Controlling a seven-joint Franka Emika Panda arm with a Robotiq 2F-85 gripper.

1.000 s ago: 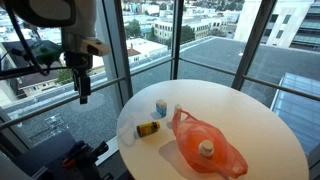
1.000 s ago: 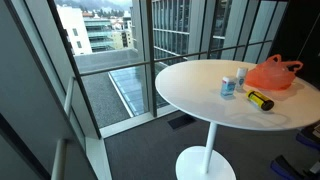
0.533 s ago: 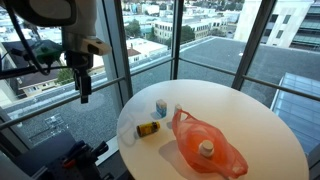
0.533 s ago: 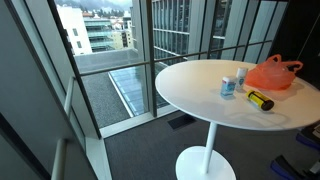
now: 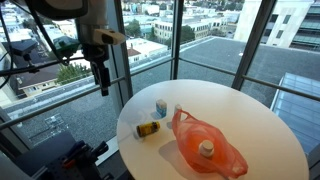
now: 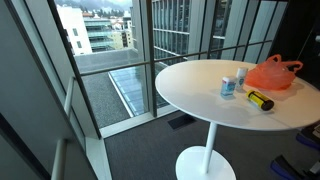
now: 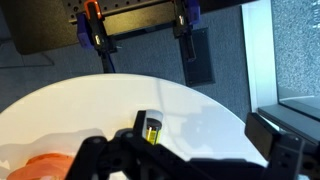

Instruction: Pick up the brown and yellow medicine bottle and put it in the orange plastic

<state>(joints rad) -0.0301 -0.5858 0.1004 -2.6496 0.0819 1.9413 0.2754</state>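
The brown and yellow medicine bottle (image 5: 148, 129) lies on its side on the round white table (image 5: 270, 120), near the edge. It also shows in an exterior view (image 6: 260, 100) and in the wrist view (image 7: 152, 128). The orange plastic bag (image 5: 205, 148) lies beside it, crumpled, with a white bottle (image 5: 206, 149) inside; the bag also shows in an exterior view (image 6: 272, 72) and the wrist view (image 7: 50, 168). My gripper (image 5: 101, 85) hangs open and empty in the air, off the table's edge, well above the bottle. In the wrist view the jaws (image 7: 200, 125) are spread wide.
A blue and white bottle (image 5: 160, 106) and a small white bottle (image 5: 178, 110) stand behind the medicine bottle; both show in an exterior view (image 6: 228, 87) (image 6: 240, 76). Glass walls with dark frames (image 6: 140, 60) surround the table. A black stand (image 7: 140, 25) is on the floor.
My arm and gripper have moved sideways toward the table. The bottles and the bag have not moved.
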